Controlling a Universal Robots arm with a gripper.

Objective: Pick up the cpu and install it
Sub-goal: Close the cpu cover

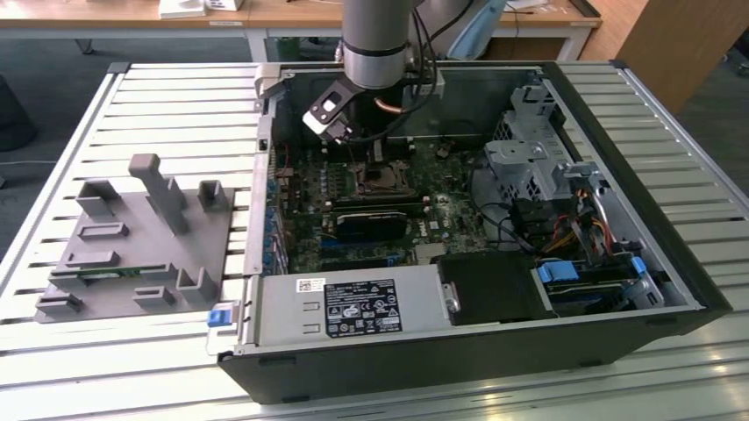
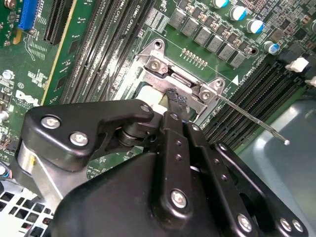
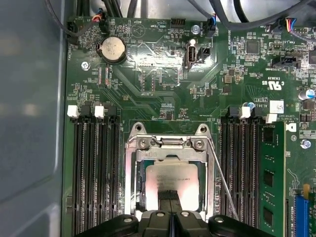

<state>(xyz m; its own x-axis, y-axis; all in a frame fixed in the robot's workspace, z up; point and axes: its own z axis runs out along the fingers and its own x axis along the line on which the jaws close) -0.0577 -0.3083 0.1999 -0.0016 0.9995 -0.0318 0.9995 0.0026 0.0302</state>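
- The gripper (image 3: 169,193) points straight down at the board. Its two black fingers (image 2: 176,100) are drawn together with no gap showing, and nothing is clamped between them.
- The cpu (image 3: 173,174) sits directly beneath the fingertips. It lies flat with its shiny silver-grey top up, and the tips overlap one of its edges. Whether the tips press on the metal or hang just above it cannot be told.
- The socket (image 3: 170,143) frames the cpu on all sides, and its screwed metal hinge bar is just past the fingertips.
- A thin lever rod (image 2: 256,122) runs along one flank of the socket and ends free, out beyond the gripper's body.
- Long black memory slots (image 3: 94,173) stand in banks on both sides of the socket, near the gripper but apart from it.
- A green memory stick (image 3: 269,182) is seated in the outermost slot of one bank.
- Farther across the motherboard (image 3: 158,89) from the fingertips sits a round coin battery (image 3: 112,49).
- The arm (image 1: 374,35) rises from the gripper out of the open computer case (image 1: 468,360).
- Inside the case, the grey power supply box (image 1: 351,307) lies well apart from the gripper.
- Outside the case, on the exterior view's left, a grey fixture block (image 1: 129,237) rests on the slatted table (image 1: 175,105), far from the gripper.
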